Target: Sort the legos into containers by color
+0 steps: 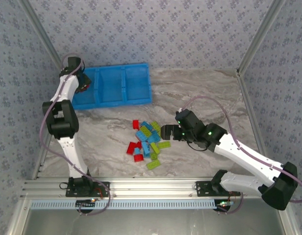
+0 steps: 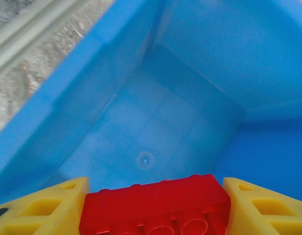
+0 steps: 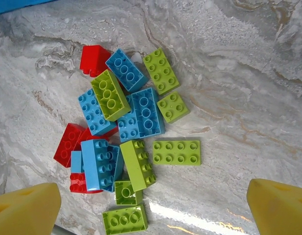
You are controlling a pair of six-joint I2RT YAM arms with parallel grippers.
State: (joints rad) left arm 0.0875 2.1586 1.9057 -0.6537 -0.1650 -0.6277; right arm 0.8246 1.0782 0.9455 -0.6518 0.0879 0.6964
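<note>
Left hand (image 1: 84, 84) poised over the leftmost compartment (image 2: 156, 122) of the blue bin (image 1: 136, 81), pinching a red brick (image 2: 156, 203). Right hand (image 1: 166, 132), fingers spread (pointing downward), above the lego pile (image 3: 131, 122) on the desk (image 1: 205, 93).

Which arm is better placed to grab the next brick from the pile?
Right. The right gripper hangs open by the pile of bricks, while the left gripper is away at the blue bin, shut on a red brick above a compartment.
</note>
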